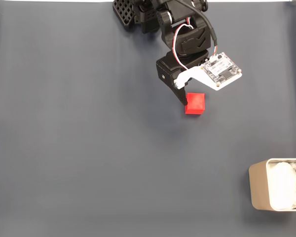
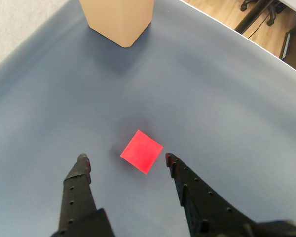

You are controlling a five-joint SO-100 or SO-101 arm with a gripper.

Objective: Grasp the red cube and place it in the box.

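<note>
My jaws (image 2: 126,159) gape wide around the red cube (image 2: 141,151), not gripping it yet; the box (image 1: 277,190) waits far right, cube still undelivered.

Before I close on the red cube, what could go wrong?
1. The red cube sits diamond-wise between the open fingers, so they may meet corners and spin or squirt it out.
2. It lies nearer the right finger in the wrist view; that side may touch first and push it.
3. The box sits far off at the mat's edge, so a weak grip could drop in transit.
</note>
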